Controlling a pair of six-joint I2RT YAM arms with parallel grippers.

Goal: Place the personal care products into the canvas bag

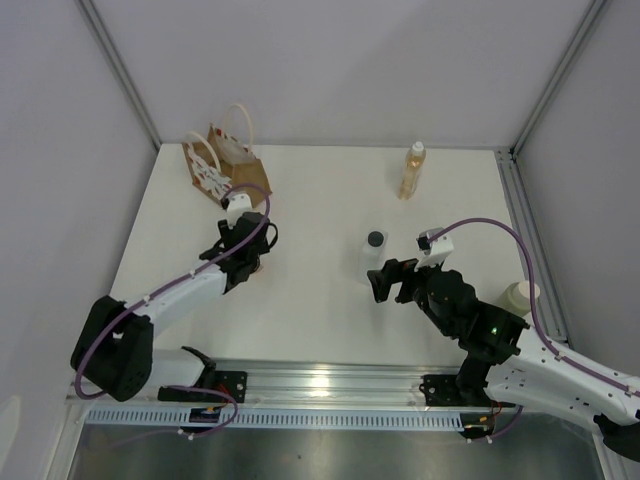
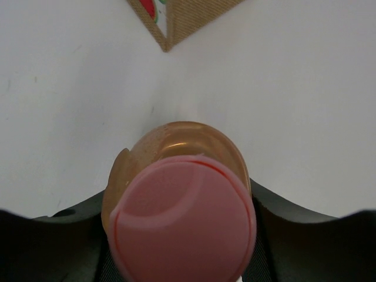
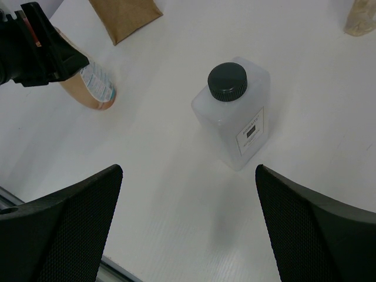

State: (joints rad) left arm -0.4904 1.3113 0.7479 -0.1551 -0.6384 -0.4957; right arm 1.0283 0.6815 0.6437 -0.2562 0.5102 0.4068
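Canvas bag, standing at the far left of the table, is where the step in hand ends, as I judge it: carrying the peach bottle across to it. To do that well, the left arm should lift the bottle high enough to pass over the bag's rim and its cream handles. It should then come down over the mouth rather than against the side, and let go only once the bottle is low inside, since a soft bag could tip if nudged.

The left fingers are closed on the bottle. In the left wrist view it sits squarely between them, pink cap toward the camera, with a corner of the bag just ahead. From the right wrist view it hangs tilted beneath them; whether its base is off the table I cannot tell.

Further right, the white bottle with black cap stands upright ahead of the right fingers, in line with the gap between them. They are spread wide, holding nothing and not touching it. The amber bottle stands at the far side and the cream bottle at the right edge, both well apart from the fingers.
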